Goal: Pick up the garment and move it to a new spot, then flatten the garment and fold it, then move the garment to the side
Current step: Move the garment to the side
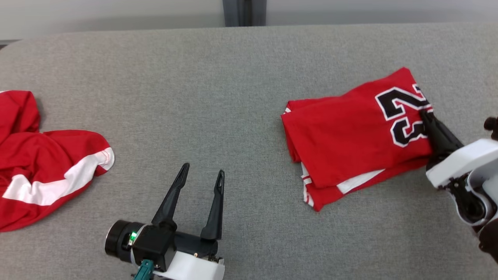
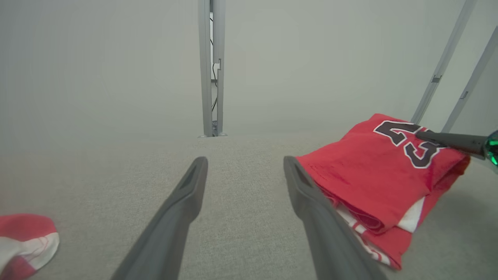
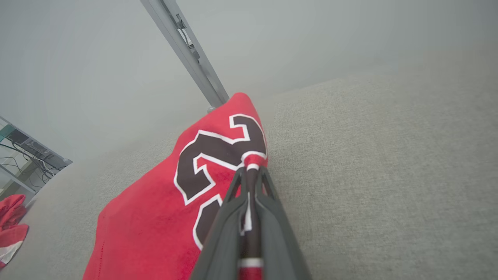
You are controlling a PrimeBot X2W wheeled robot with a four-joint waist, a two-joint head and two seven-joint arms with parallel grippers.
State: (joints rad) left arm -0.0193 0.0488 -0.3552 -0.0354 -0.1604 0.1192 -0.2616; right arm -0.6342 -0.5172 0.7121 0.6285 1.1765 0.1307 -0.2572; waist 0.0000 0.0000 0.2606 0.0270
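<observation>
Right gripper point(image 1: 425, 114): fingers pressed together, pinching the garment point(image 1: 350, 136) at its edge, right on the black "23" print. In the right wrist view the gripper point(image 3: 252, 173) has a ridge of red cloth with white trim squeezed between the fingers, and the cloth runs down the gap toward the wrist. The rest of the garment point(image 3: 155, 217) spreads out to the left of those fingers. Bare desk point(image 3: 369, 175) lies to their right.

The garment is folded into a rough rectangle of several layers. White-striped edges poke out at the end away from the right fingers. It lies on the desk point(image 1: 194, 77), and the pinched edge puckers up into the fingers.

Left gripper point(image 1: 203, 170): fingers spread wide, nothing between them but desk. Cannot tell whether the tips touch the surface. In the left wrist view the gripper point(image 2: 245, 161) has the garment point(image 2: 369, 171) ahead and to the right of its fingers. The head view shows a clear gap between them, so no contact. The right gripper point(image 2: 422, 135) shows there too, tips on the "23".

The other garment point(image 1: 42, 163), red with a white band and crumpled, lies well to the left of the left fingers. It shows low and left in the left wrist view point(image 2: 23, 237). A grey post point(image 2: 212, 70) stands straight ahead of the left fingers, past the desk's far edge.
</observation>
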